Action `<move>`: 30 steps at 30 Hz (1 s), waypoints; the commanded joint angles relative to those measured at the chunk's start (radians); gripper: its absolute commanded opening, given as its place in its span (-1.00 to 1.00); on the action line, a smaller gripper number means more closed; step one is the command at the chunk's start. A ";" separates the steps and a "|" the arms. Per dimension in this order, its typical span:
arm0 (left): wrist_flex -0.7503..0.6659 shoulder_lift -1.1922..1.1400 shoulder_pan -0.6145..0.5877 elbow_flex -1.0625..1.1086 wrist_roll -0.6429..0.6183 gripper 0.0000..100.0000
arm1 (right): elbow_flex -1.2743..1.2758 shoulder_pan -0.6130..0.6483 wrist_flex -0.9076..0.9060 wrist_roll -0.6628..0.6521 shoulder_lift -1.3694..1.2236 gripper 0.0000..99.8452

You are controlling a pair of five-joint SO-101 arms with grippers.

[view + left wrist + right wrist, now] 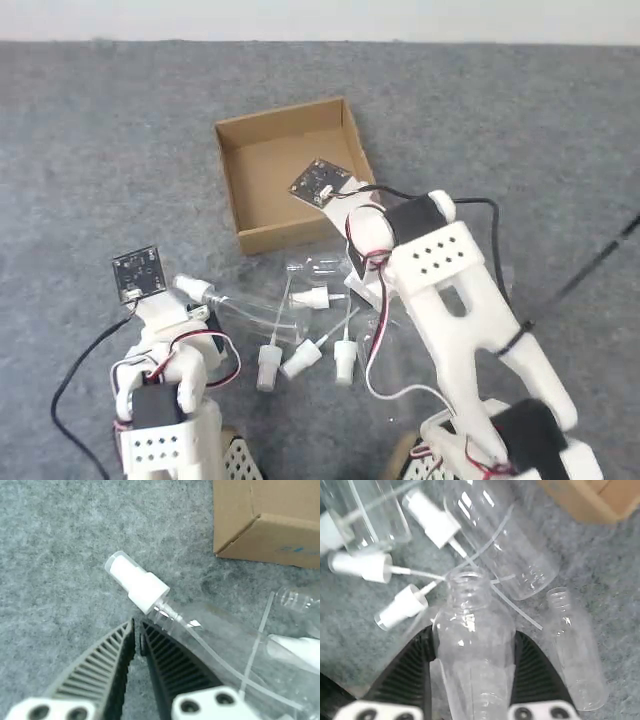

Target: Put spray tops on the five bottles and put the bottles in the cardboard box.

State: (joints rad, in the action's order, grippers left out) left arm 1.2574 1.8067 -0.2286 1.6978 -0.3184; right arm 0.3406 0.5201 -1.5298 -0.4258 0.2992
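A clear bottle [220, 635] with a white spray top [137, 582] fitted lies on the carpet just beyond my left gripper [138, 626], which is shut with nothing in it. My right gripper [473, 636] is shut on a clear bottle [472, 645] with no top, its open neck pointing away from the wrist. Around it lie four loose spray tops [432, 520], [362, 565], [400, 607] with long tubes, and other uncapped bottles [505, 535], [575, 640]. The cardboard box [232, 160] stands open behind the pile, right by the right gripper [362, 275].
Grey carpet covers the whole table. Several loose spray tops [303, 357] lie in a row between the two arms. A black cable [590, 265] runs off to the right. A corner of the box [265, 525] stands close to the capped bottle.
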 commanded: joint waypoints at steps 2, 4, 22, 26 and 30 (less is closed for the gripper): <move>0.005 0.014 0.000 -0.013 0.006 -0.98 | -0.057 0.007 -0.012 0.100 0.136 -0.99; 0.005 0.014 0.000 -0.013 0.006 -0.98 | -0.055 0.005 -0.012 0.133 0.165 -0.99; 0.005 0.014 0.000 -0.013 0.006 -0.98 | 0.038 0.002 -0.021 0.244 0.397 -0.99; 0.005 0.014 0.000 -0.013 0.006 -0.98 | 0.097 0.004 0.025 0.227 0.475 -0.99; 0.005 0.014 0.000 -0.013 0.006 -0.98 | 0.175 0.002 0.124 0.227 0.558 -0.99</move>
State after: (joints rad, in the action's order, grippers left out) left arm 1.2574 1.8067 -0.2286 1.6978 -0.3184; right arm 0.4741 0.5263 -1.4975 -0.1956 0.7518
